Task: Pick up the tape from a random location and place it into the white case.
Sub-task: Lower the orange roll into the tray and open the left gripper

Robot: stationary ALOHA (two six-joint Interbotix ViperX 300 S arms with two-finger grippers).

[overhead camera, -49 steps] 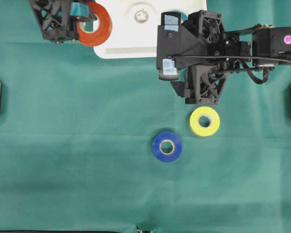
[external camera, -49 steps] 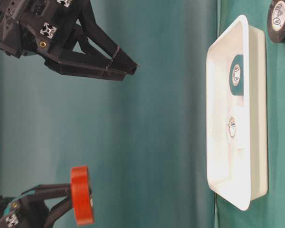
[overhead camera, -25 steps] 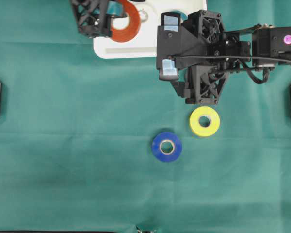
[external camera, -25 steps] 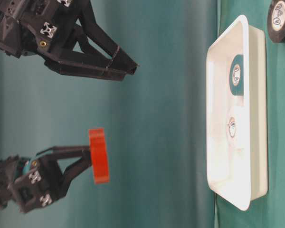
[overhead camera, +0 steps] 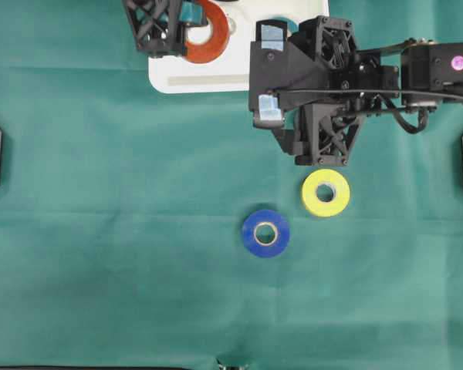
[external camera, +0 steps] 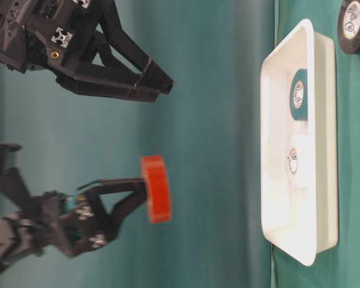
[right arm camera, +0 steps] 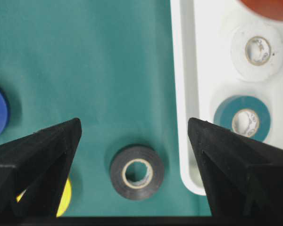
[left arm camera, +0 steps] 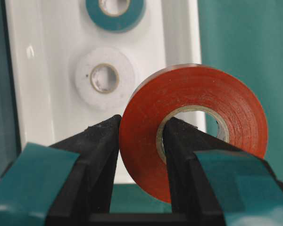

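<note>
Closest in left wrist view: our left gripper [left arm camera: 141,155] clamped on orange tape roll [left arm camera: 193,122], one finger through core, other on outer rim, roll held roughly flat.

Below it, white case [left arm camera: 33,94] already holds white roll [left arm camera: 105,78] and teal roll [left arm camera: 115,8].

Table-level view shows roll hanging well above case, so we're mid-carry; placing step not done.

Reckon next we need lowering over bare patch of tray beside white roll, then letting go.

Further off, our right gripper [right arm camera: 132,155] hangs wide open, holding nothing, over black roll [right arm camera: 137,172].
</note>
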